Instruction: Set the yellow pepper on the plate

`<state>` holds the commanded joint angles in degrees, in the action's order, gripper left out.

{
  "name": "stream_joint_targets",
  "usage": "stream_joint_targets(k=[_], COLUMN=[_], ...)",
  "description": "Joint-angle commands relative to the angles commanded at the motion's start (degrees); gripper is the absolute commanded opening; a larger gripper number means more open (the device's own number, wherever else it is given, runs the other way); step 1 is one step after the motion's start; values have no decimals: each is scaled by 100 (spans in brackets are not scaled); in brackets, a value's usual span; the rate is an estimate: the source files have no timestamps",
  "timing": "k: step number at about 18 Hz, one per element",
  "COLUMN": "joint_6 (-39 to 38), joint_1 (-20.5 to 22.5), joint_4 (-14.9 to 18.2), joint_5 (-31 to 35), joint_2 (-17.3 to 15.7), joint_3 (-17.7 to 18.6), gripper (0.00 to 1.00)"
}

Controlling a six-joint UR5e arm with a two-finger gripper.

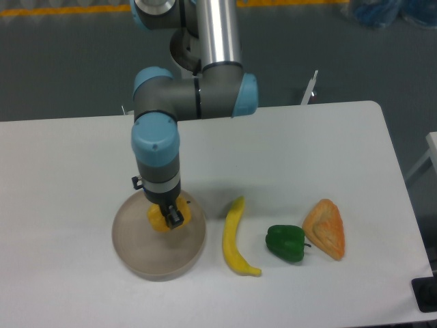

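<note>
Yellow pepper (160, 220) sits over the plate (136, 253), pinched between the fingers of the gripper (167, 217). No label or lettering is legible anywhere.

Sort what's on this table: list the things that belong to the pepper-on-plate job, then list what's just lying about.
Belongs to the job:
- yellow pepper, between the fingers of the gripper, over the plate
- plate, round and beige-grey, at the front left

Just lying about:
- banana, right of the plate
- green pepper, right of the banana
- orange wedge, furthest right
</note>
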<state>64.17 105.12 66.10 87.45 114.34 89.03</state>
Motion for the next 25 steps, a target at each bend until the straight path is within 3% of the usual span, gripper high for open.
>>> stream_joint_targets(k=[2,4,5,8,13,18,22,25], joint_6=[-71,-71,-62,-53,-80,-71,8,87], joint_1=[-18,-27,-18,-27,-27,43,411,710], joint_4=[-123,-167,-167,-316,-396,-369,-326,-308], joint_5=[0,0,0,26,61,97,614,633], joint_2=[79,123,132,167,150,-122,-464,-763], joint_3=[0,0,0,0,0,-26,-35,-18], gripper=[36,47,56,100,100,100,100,100])
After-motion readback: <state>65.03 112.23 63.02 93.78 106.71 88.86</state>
